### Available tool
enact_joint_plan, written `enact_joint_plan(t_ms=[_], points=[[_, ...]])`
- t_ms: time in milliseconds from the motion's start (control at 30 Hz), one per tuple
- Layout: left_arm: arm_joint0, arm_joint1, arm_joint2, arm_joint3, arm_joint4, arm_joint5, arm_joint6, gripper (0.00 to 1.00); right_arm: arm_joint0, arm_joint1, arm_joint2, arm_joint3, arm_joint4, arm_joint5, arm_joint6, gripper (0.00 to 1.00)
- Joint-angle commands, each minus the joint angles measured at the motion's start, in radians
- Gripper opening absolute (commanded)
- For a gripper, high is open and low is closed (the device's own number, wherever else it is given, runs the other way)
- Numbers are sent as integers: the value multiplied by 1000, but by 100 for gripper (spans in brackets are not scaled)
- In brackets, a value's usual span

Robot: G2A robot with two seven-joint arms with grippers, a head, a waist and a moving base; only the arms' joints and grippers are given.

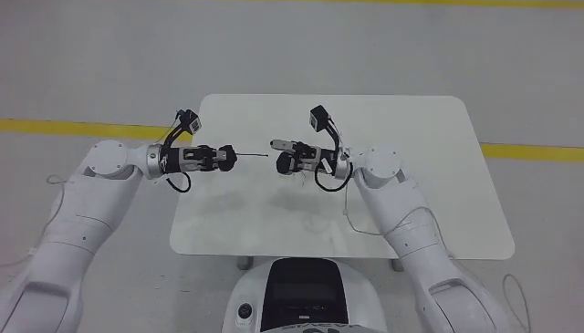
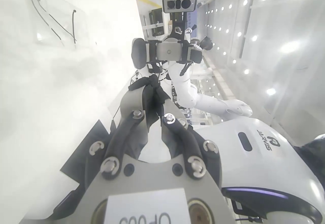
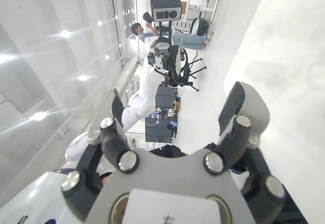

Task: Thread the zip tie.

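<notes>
Above the white table (image 1: 411, 196), my two grippers face each other tip to tip. My left gripper (image 1: 230, 157) (image 2: 149, 85) is shut on a thin black zip tie (image 1: 253, 156), whose free end points straight at the right gripper. My right gripper (image 1: 276, 152) (image 3: 175, 103) is open, with nothing between its spread fingers (image 3: 236, 103), and sits just off the tie's tip. The left wrist view shows the right gripper (image 2: 166, 52) head-on with its jaws apart. In the right wrist view the left gripper (image 3: 165, 57) is farther off.
Spare black zip ties (image 2: 55, 22) lie on a clear sheet on the table, seen in the left wrist view. The table's top is well below the right gripper. Chairs and desks stand on the floor beyond.
</notes>
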Motion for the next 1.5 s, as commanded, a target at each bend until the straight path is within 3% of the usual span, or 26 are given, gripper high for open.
enact_joint_plan(t_ms=[0,200,367,600,633,667,700,867,1467], points=[[0,0,0,0,0,0,0,0,-8,0,-6,-1,38,9,-3,100],[0,0,0,0,0,0,0,0,26,-4,-30,67,145,-12,33,100],[0,0,0,0,0,0,0,0,26,-4,-30,67,145,-12,33,100],[0,0,0,0,0,0,0,0,6,2,-50,42,128,-12,-43,100],[0,0,0,0,0,0,0,0,6,3,-51,43,131,-17,-46,87],[0,0,0,0,0,0,0,0,6,4,-53,46,133,-21,-47,63],[0,0,0,0,0,0,0,0,8,5,-54,50,136,-27,-50,49],[0,0,0,0,0,0,0,0,12,11,-61,59,150,-56,-37,38],[0,0,0,0,0,0,0,0,35,26,-109,101,174,-88,-22,26]])
